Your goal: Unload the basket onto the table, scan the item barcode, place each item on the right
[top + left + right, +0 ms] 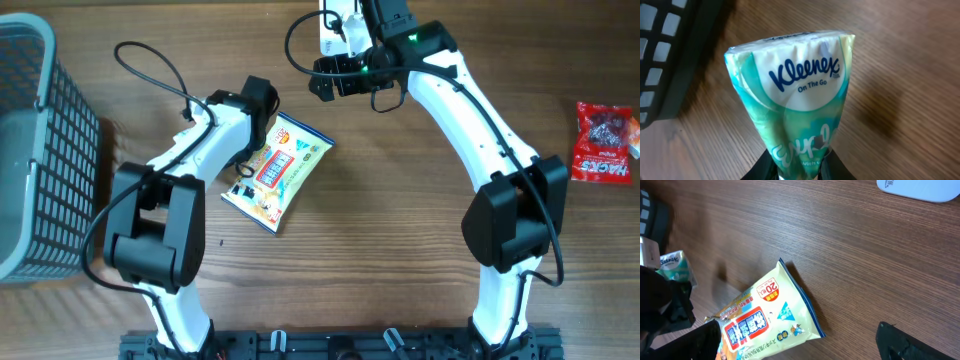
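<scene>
- While the grey mesh basket (70, 170) stands well to the left of the yellow snack bag (278, 170), the overhead view shows only grid walls and a grey floor inside it.
- From above, only part of the basket's outline is visible. The left wrist camera catches only a dark corner of its grid.
- Beyond the snack bag's far end hangs the right gripper (802, 340), its jaws spread wide, just beside a white device (335, 30). Its own camera looks down on the bag between the two fingers.
- Lying flat and askew on the wooden table (400, 220), the snack bag shows its printed front in the overhead and right wrist views.
- Well to the right of the snack bag, a red packet (605, 140) lies at the table's edge. Only the overhead view shows it.
- Just beside the snack bag's left edge, the left gripper (800, 167) pinches the lower end of the Kleenex pack (800, 95).
- Overhead, the left wrist hides this pack. The left wrist camera shows its green-and-white face upright, reading "Kleenex On The Go".
</scene>
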You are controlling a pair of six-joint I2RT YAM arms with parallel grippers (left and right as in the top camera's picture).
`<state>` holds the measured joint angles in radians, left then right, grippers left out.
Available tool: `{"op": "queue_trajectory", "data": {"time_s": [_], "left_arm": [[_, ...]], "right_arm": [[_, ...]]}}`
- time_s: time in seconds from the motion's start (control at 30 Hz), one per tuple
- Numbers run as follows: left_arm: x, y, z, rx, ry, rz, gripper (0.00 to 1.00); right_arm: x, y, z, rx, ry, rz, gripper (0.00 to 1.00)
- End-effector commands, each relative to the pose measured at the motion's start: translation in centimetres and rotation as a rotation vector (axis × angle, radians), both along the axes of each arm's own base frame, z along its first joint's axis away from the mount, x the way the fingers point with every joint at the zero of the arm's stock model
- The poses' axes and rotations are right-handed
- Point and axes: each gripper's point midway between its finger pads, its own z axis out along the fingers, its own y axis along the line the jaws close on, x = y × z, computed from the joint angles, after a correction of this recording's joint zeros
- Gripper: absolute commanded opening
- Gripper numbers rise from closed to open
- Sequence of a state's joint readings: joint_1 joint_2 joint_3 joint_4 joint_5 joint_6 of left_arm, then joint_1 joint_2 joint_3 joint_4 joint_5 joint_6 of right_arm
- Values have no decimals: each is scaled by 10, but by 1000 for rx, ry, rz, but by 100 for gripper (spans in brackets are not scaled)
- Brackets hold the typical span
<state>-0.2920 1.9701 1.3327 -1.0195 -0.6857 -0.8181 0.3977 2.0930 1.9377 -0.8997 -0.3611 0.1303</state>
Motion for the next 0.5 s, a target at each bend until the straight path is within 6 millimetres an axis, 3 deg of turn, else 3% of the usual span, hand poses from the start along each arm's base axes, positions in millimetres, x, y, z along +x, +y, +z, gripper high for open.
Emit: {"op": "queue_trajectory", "data": {"time_s": [0.0, 0.13, 0.27, 0.37, 0.43, 0.47], "left_arm": [[-6, 7, -17, 55, 50, 17, 18], [-12, 5, -33, 72, 153, -47, 18], [-13, -1, -35, 73, 181, -88, 23], [-11, -8, -41, 27, 171, -87, 30], [-11, -11, -42, 11, 170, -86, 42], [-10, -11, -42, 8, 169, -85, 43]], "right_arm": [[2, -2, -5, -7, 7, -9, 100], [2, -2, -5, -7, 7, -9, 100], [2, -2, -5, -7, 7, -9, 100], [3, -2, -5, -7, 7, -10, 100], [2, -2, -5, -7, 7, -9, 100], [2, -2, -5, -7, 7, -9, 100]]}}
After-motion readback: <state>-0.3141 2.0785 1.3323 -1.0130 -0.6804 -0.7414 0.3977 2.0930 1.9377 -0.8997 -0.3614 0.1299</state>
